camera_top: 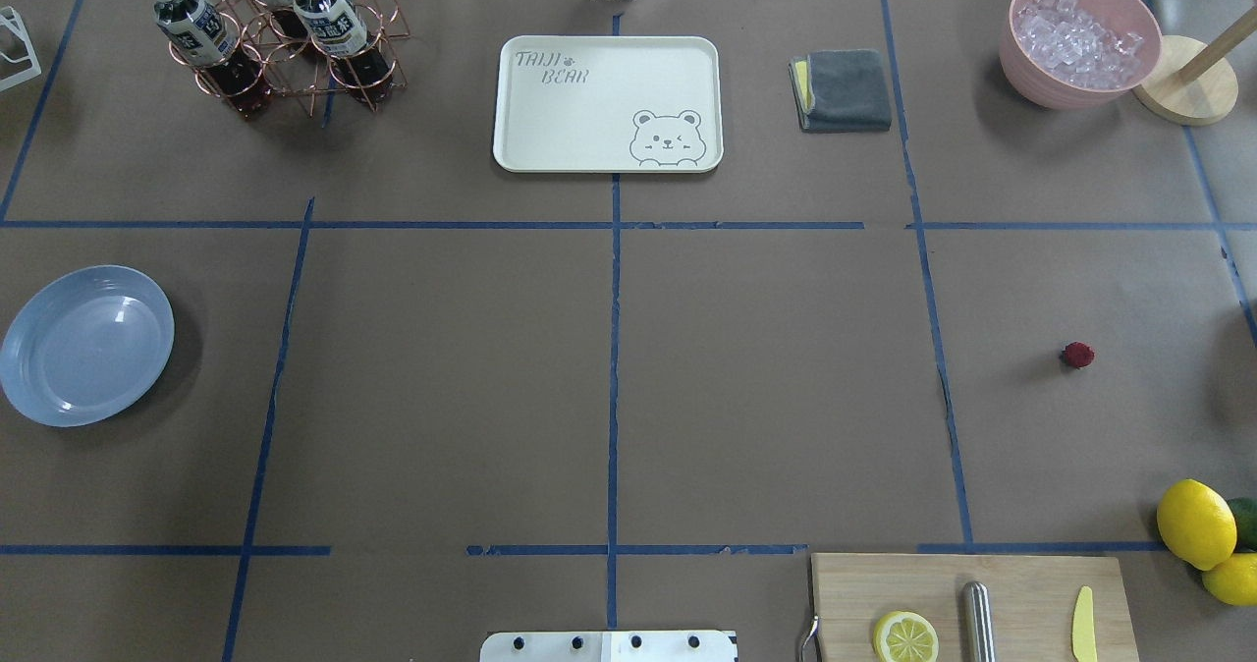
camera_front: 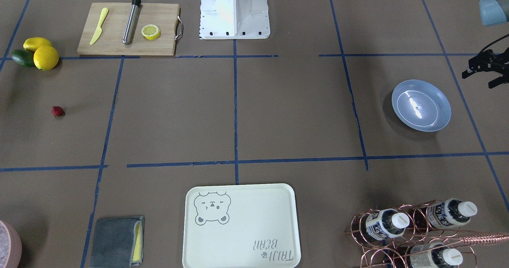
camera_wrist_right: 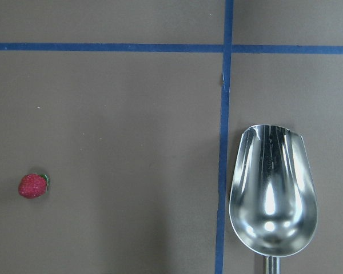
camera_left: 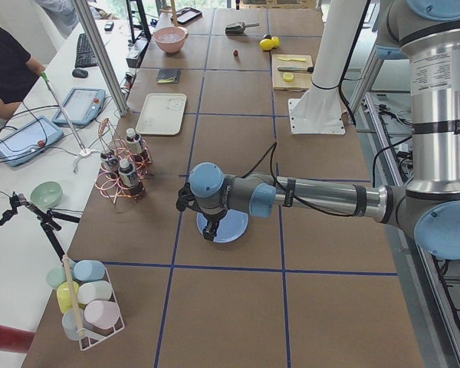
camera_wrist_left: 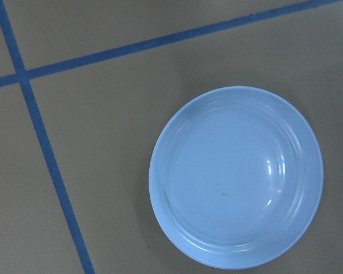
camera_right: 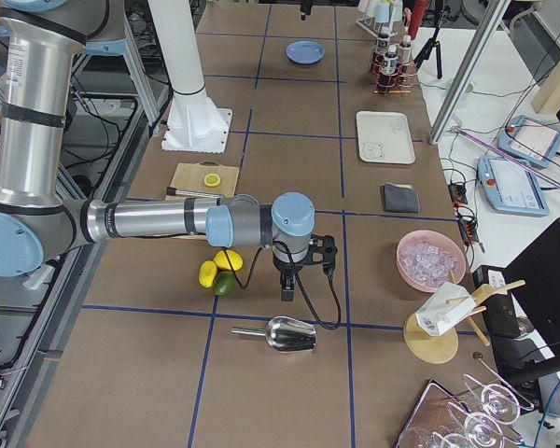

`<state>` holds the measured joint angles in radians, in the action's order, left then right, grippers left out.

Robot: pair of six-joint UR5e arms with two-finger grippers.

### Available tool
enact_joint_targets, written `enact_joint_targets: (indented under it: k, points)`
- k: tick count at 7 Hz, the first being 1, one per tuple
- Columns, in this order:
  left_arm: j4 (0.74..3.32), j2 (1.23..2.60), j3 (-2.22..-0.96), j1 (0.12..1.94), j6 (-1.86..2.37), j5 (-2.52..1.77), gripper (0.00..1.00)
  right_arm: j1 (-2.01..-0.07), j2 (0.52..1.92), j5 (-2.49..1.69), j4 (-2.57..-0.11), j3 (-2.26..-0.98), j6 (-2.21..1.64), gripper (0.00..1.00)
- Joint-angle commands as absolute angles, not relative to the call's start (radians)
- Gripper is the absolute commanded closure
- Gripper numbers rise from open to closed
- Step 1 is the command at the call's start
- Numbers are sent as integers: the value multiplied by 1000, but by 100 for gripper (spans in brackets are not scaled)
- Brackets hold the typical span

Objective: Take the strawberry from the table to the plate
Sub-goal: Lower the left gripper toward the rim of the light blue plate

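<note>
The strawberry (camera_front: 57, 111) (camera_top: 1077, 354), small and dark red, lies alone on the table (camera_top: 766, 397); the right wrist view shows it at lower left (camera_wrist_right: 32, 185). The light-blue plate (camera_front: 421, 105) (camera_top: 86, 345) sits empty on the opposite side and shows right of centre in the left wrist view (camera_wrist_left: 235, 177). My left gripper (camera_front: 476, 81) (camera_left: 209, 232) hovers beside and above the plate, open and holding nothing. My right gripper (camera_right: 287, 285) hangs above the table near the lemons; it shows only in the exterior right view, and it is open.
Two lemons and an avocado (camera_front: 24, 57) lie near the strawberry. A cutting board (camera_front: 128, 29) holds a half lemon, a knife and a metal rod. A metal scoop (camera_wrist_right: 272, 194), a bear tray (camera_front: 240, 225), a bottle rack (camera_front: 413, 228), a grey cloth (camera_top: 843, 89) and an ice bowl (camera_top: 1080, 38) also stand about.
</note>
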<state>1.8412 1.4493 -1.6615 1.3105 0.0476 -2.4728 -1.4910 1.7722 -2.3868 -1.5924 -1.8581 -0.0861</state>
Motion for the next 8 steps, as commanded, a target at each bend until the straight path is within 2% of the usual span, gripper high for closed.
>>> enact_joint_targets:
  k: [1,4,8]
  points:
    - [1916,1508,-1559,1235,150,-2399,14,-1491,1773,-2387,-1594,-1856,-86,0]
    - [1958,1571,-1453,1181,172,-2395,15,-1491,1775,-2390,-1594,-1855,-87,0]
    - [2006,1572,-1425,1126,170,-2393,17,-1491,1775,-2391,-1592,-1855,-86,0]
